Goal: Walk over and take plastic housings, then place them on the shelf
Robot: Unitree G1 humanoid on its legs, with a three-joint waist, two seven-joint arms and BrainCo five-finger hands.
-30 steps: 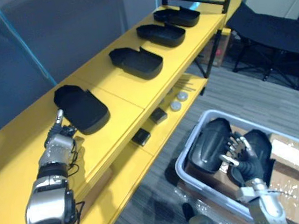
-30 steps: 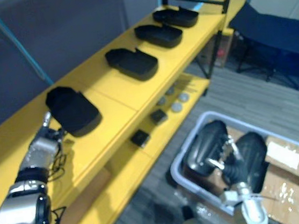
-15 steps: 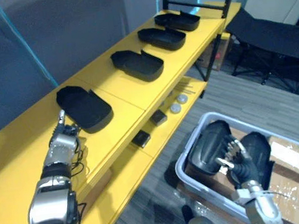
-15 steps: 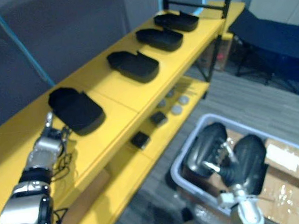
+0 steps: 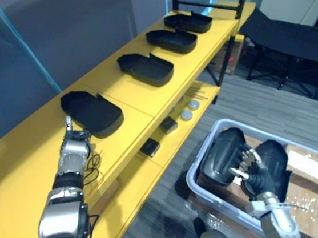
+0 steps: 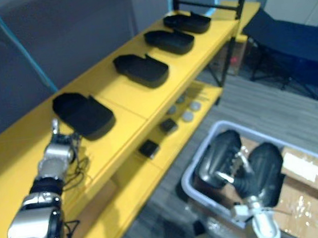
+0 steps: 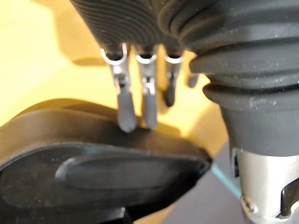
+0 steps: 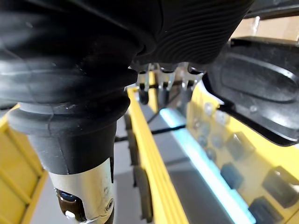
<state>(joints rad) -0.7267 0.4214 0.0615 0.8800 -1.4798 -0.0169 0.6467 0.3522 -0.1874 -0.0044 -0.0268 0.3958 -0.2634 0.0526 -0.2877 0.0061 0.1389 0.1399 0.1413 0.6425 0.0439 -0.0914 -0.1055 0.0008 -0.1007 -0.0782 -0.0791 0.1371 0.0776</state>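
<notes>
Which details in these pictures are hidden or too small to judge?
- Right hand over a housing in the bin: whether they touch is hidden under the hand in the eye views and behind the ribbed cover in the right wrist view.
- Small parts on the lower shelf: too small in the eye views to identify.
- Bin floor: covered by housings and boxes.

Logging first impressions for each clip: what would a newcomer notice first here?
A long yellow shelf carries a row of four black housings, and the left hand touches the nearest housing with straight fingers. On the floor to the right, a grey bin holds two more housings, with the right hand over them.
</notes>
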